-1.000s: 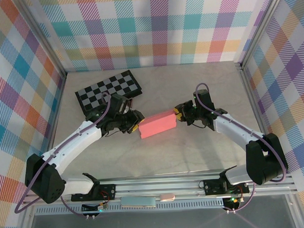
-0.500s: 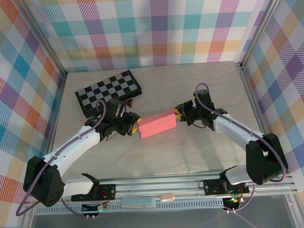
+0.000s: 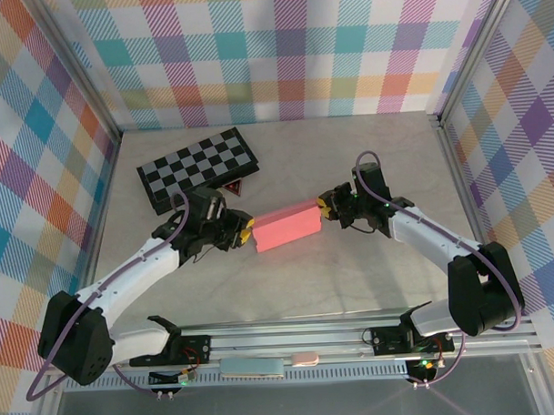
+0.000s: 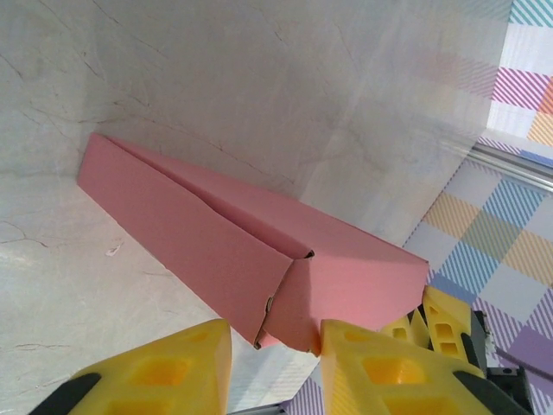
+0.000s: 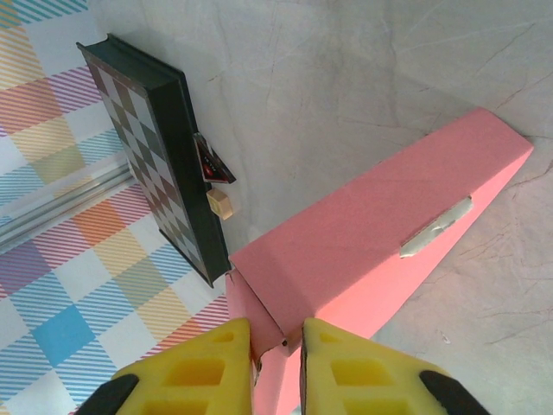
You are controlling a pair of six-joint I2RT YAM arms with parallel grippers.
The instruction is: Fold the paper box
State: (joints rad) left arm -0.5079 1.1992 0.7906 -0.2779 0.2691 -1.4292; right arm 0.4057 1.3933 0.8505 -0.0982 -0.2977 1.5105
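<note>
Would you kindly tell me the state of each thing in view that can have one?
paper box: folded into a flat box, held above the table, one end flap slightly ajar
left claw: open, straddling the ajar end, not gripping
right claw: shut on the box's other end
checkered board: closed, lying flat, untouched

Overhead camera looking down from behind, wrist cameras close in, all sharing the flat pink card box point(image 3: 286, 227)
</note>
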